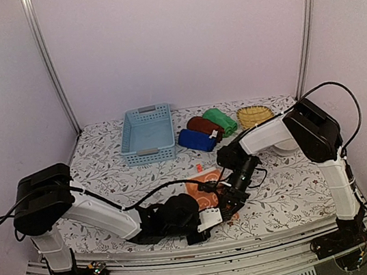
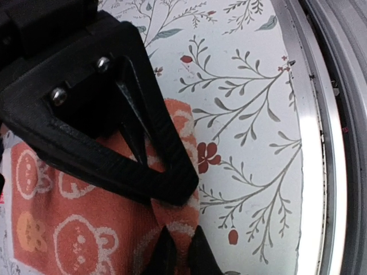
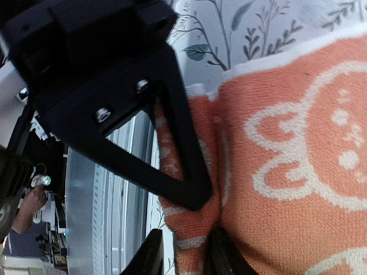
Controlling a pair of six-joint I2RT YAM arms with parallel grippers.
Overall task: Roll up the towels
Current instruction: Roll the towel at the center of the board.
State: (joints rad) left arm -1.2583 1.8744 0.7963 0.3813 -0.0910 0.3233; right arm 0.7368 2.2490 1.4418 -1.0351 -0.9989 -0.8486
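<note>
At the near edge of the table we have the orange towel lying mostly flat, w/ both grippers on its near-side edge. L gripper is closed narrow on a raised fold of cloth at the corner by the table's edge. R gripper is opening on a fold of the towel's edge, close beside. The rest of the towel lies away from both, twd the back wall. We judge the roll must travel that way, w/ its axis running approx left-right along the pinched edge. Neither arm is nearer, since both are at it.

Containers: the basket shows nothing inside. The tray looks bare too, tho it's small in view. Btwn them, on the table and in neither, sit three rolled ones, touching side by side: blue towel, maroon towel, green towel.
</note>
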